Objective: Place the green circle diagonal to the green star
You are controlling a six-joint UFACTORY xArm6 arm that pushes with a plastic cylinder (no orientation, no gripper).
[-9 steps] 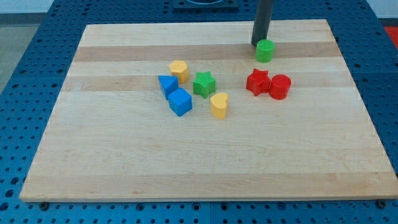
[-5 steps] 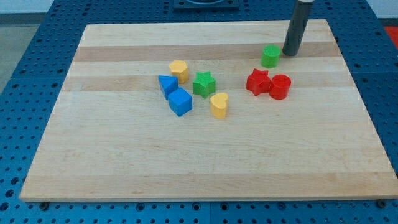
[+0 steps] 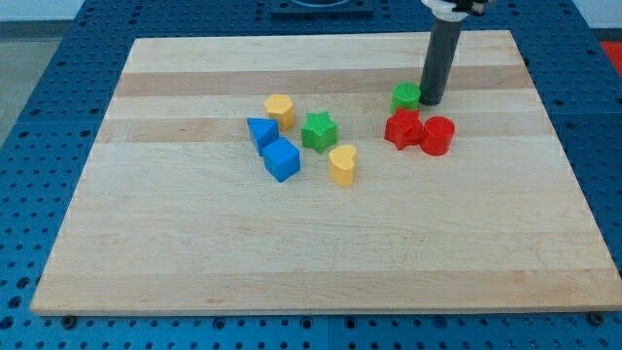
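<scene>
My arm carries no gripper, so nothing can be open or closed; it ends in a dark rod, and this rod holds nothing. My tip [image 3: 430, 102] stands in the upper right part of the frame, on the wooden board [image 3: 194, 253]. It is pressed against the right side of the green circle [image 3: 405, 96]; I see no gap between them.

The green circle is in the upper right part of the board, just above the red star [image 3: 402, 128], very close to it; I cannot tell if they touch. The red cylinder [image 3: 437, 135] sits directly right of the red star and touches it, below my tip and a little to the right.

The green star [image 3: 318, 131] lies near the centre of the frame, to the left of the green circle and lower, well apart from it. The board between them is bare wood.

Around the green star there are other blocks. The yellow hexagon [image 3: 280, 110] is at its upper left. The yellow heart [image 3: 341, 164] is at its lower right. The blue triangle [image 3: 260, 131] is at its left, and the blue cube [image 3: 282, 159] is at its lower left.
</scene>
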